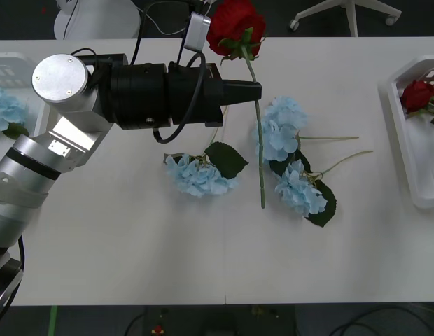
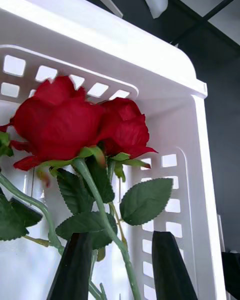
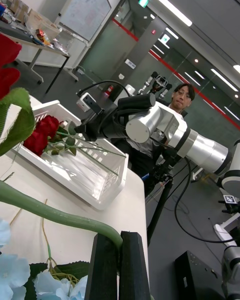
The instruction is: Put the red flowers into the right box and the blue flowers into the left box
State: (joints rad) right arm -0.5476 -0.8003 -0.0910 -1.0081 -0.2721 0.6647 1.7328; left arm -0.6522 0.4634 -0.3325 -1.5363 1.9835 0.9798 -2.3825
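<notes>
My left gripper (image 1: 256,91) is shut on the green stem of a red flower (image 1: 234,24), held above the table's far middle with the stem hanging down. In the left wrist view the black fingers (image 3: 102,265) pinch that stem (image 3: 50,212). Three blue flowers (image 1: 199,175) (image 1: 280,129) (image 1: 299,189) lie on the table below it. The right box (image 1: 399,119) holds red flowers (image 1: 416,94). My right gripper (image 2: 122,240) is open inside the right box (image 2: 150,65), its fingers on either side of the stems of two red flowers (image 2: 75,122). A blue flower (image 1: 5,106) lies in the left box (image 1: 14,66).
The white table (image 1: 133,245) has free room along its front and at the right between the blue flowers and the right box. Across the table, the right arm (image 3: 150,122) reaches over the right box (image 3: 75,172). Chair legs stand behind the table's far edge.
</notes>
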